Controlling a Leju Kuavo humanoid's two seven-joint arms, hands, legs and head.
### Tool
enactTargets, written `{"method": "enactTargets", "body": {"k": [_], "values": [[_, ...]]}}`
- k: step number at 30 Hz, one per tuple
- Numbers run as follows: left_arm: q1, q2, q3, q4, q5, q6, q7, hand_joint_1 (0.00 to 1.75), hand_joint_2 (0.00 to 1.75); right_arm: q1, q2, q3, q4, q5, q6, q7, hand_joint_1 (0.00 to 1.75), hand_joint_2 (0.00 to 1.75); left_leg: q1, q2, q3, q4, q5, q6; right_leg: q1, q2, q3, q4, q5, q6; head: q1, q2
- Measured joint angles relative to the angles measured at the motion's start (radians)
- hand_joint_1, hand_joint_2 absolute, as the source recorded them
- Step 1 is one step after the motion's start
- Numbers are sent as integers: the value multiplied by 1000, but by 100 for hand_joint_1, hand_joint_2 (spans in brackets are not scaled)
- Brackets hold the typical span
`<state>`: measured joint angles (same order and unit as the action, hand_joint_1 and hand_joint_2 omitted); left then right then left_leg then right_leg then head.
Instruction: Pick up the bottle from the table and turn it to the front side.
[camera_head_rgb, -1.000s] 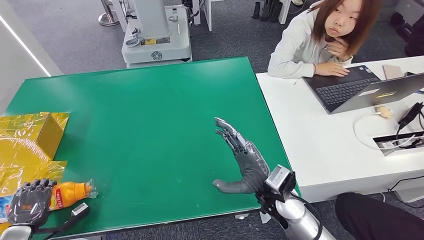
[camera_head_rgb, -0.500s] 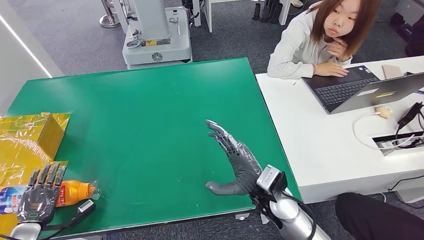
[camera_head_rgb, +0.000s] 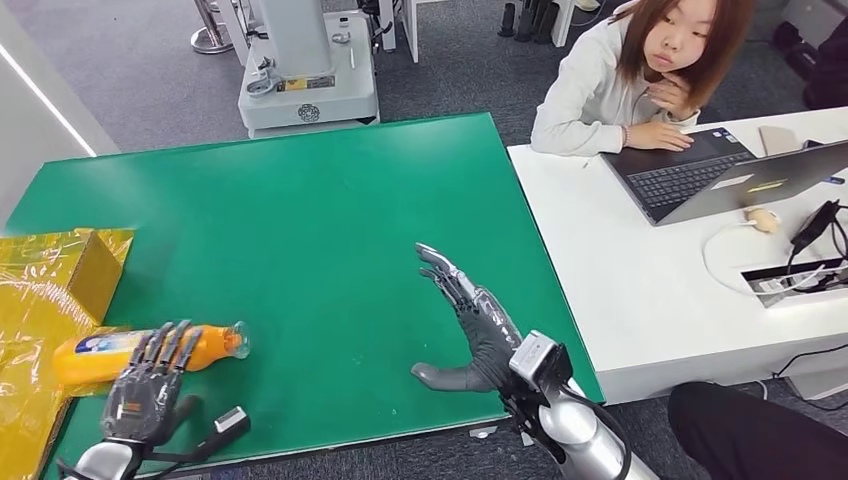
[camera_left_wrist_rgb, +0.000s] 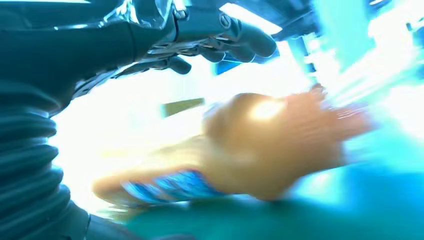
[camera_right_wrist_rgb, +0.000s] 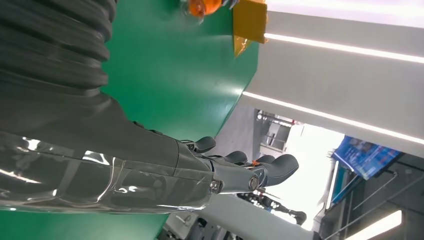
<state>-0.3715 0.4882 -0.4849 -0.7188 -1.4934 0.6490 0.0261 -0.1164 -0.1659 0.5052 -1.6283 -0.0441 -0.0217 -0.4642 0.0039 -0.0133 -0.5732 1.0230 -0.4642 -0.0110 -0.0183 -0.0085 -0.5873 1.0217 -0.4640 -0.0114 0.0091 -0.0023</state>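
Up close, blurred bottle (camera_left_wrist_rgb: 260, 145) under left hand (camera_left_wrist_rgb: 150, 45).

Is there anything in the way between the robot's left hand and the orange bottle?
Nothing visible is in the way. The left hand is right at the bottle, which lies on its side on the green table, and its fingers reach over the bottle's middle. The yellow box sits off to the side.

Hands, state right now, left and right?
Left hand: fingers spread over the bottle; a grip cannot be told.
Right hand: open, holding nothing, above the table.
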Motion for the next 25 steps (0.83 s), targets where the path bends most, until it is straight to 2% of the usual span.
{"method": "enactTargets", "body": {"k": [2,6,8,10,13,19,25], "values": [[49,-46,91,-81,44,0,-121,0,175,0,0,1,1,-2,-6,8,0,175,0,2,-2,0,-1,0,0,3,-3,0,0,0,0,0],[100,-201,370,-181,244,0,-538,0,175,-4,0,5,10,-16,-24,18,0,175,0,3,-6,1,-2,2,-1,4,-6,0,0,0,0,0],[98,-278,507,-189,329,0,-668,0,175,-8,0,9,16,-22,-32,19,0,175,0,5,-6,1,-3,2,-1,5,-7,0,1,0,0,0],[95,-332,601,-190,397,0,-708,0,175,-11,-1,14,22,-29,-36,18,0,175,0,7,-6,1,-3,3,-1,7,-8,0,1,0,0,0],[95,-381,669,-190,464,0,-719,0,175,-17,-4,20,31,-40,-40,14,0,175,0,7,-7,1,-3,3,-1,7,-9,0,1,0,0,0],[96,-427,720,-190,507,0,-723,0,175,-23,-7,24,44,-43,-45,12,0,175,0,7,-9,1,-4,2,0,7,-12,0,0,0,0,0],[113,-452,717,-227,741,0,-724,0,175,-26,-12,29,56,-62,-46,7,0,175,0,7,-10,1,-4,2,0,7,-12,0,0,0,0,0]]}}
